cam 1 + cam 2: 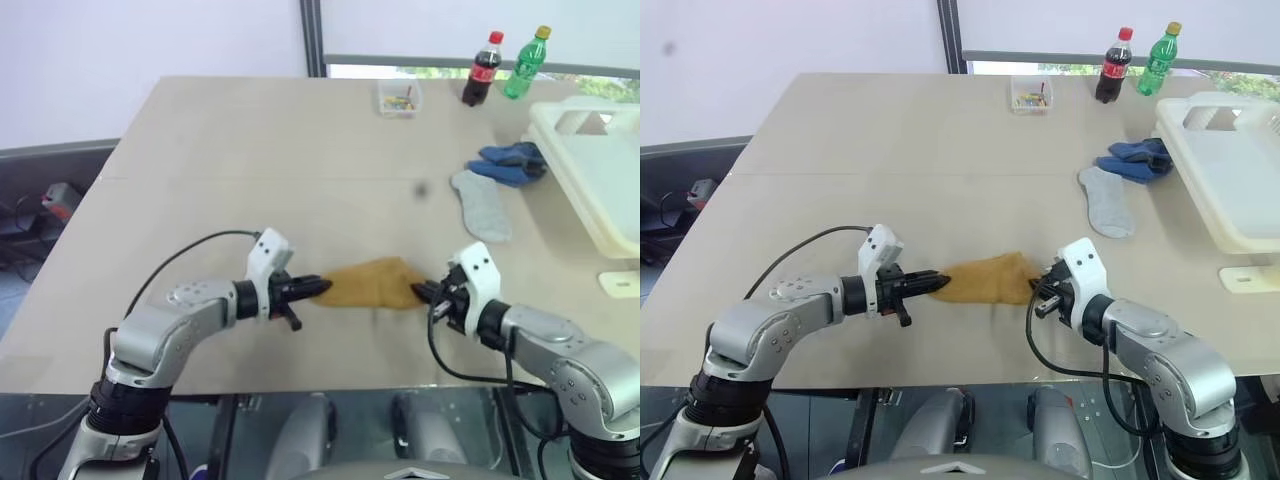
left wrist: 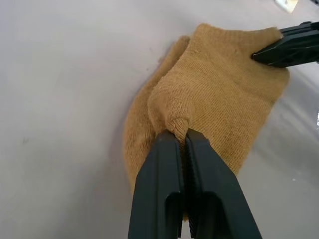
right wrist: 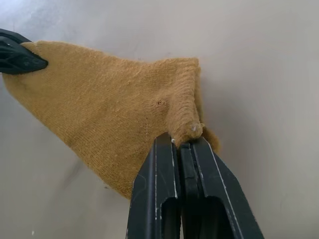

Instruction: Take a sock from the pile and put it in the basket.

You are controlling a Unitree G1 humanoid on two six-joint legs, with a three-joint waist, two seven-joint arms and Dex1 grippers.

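Note:
A mustard yellow sock (image 1: 372,283) is stretched just above the table near its front edge, held at both ends. My left gripper (image 1: 318,287) is shut on its left end, and the fingers (image 2: 174,164) pinch a fold of the knit. My right gripper (image 1: 420,292) is shut on the sock's right end (image 3: 187,130). The pile (image 1: 505,165), blue socks with a grey sock (image 1: 480,205) beside them, lies at the far right of the table. The cream-white basket (image 1: 590,175) stands at the right edge, just beyond the pile.
A small clear box (image 1: 398,99) sits at the table's far edge, with a cola bottle (image 1: 481,69) and a green bottle (image 1: 527,62) to its right. A small cream piece (image 1: 620,283) lies near the right edge, below the basket.

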